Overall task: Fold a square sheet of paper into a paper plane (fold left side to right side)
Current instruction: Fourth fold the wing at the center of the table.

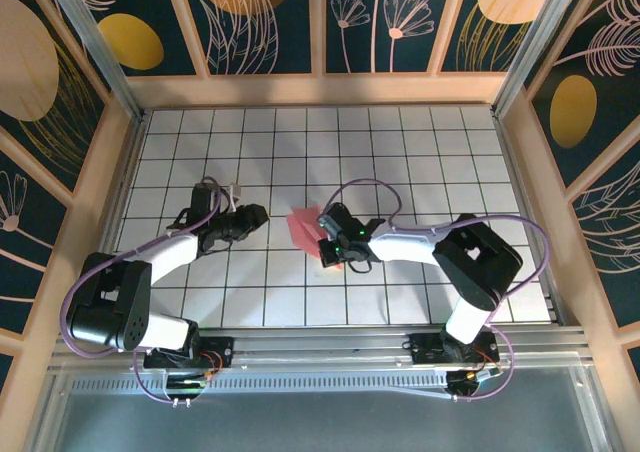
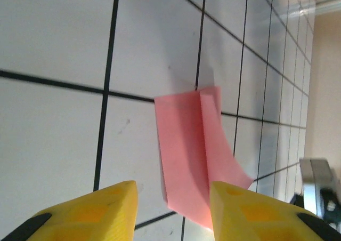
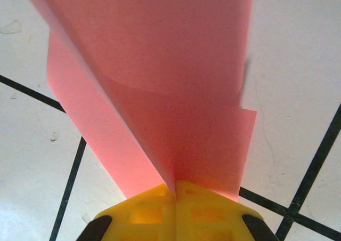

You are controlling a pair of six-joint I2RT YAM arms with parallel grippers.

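Two sets of jaws differ: your right jaws are pinched tight on the folded pink sheet of paper [image 3: 160, 91], whose crease runs away from between them. Your left jaws stand partly apart, gripping nothing, with the sheet just ahead on the tiled surface [image 2: 53, 38].

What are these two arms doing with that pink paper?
They are folding a paper plane. The right gripper is shut on one end of the partly folded pink paper, and part of the sheet stands up off the tiled table. The left gripper is open beside it, facing the paper and holding nothing.
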